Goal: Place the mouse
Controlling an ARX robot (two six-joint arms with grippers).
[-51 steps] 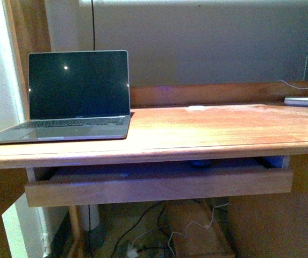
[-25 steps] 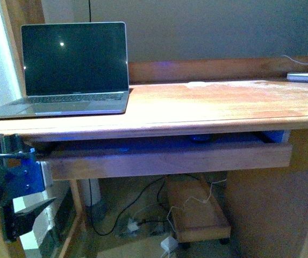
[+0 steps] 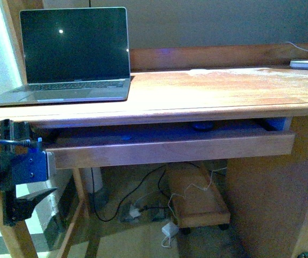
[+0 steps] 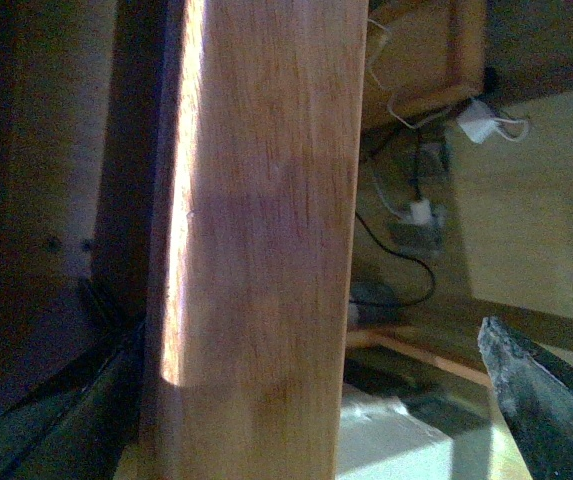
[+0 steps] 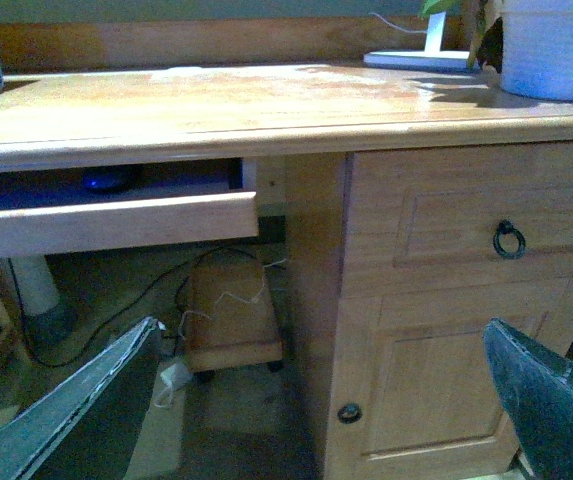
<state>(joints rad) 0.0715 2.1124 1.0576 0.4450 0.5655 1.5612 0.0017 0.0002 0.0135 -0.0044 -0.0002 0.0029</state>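
The mouse [image 3: 202, 126] is a small dark oval lying in the open drawer [image 3: 170, 151] under the desk top, towards its right. It also shows in the right wrist view [image 5: 109, 180], far from my right gripper [image 5: 316, 420], which is open and empty, low before the desk cabinet. My left gripper [image 3: 27, 169] is open and empty at the lower left, beside the desk's left leg [image 4: 256, 250] and left of the drawer's end. In the left wrist view both fingers show.
An open laptop [image 3: 73, 54] stands on the desk top [image 3: 213, 91] at the left. A white lamp base [image 5: 421, 60] and a pot [image 5: 556, 50] stand at the right. A cabinet door with a round knob [image 5: 507, 239] lies below. Cables and a wheeled board [image 3: 197, 207] lie on the floor.
The front view has dropped lower and shows more of the floor. My left gripper has come into view at the lower left and risen slightly beside the drawer's end.
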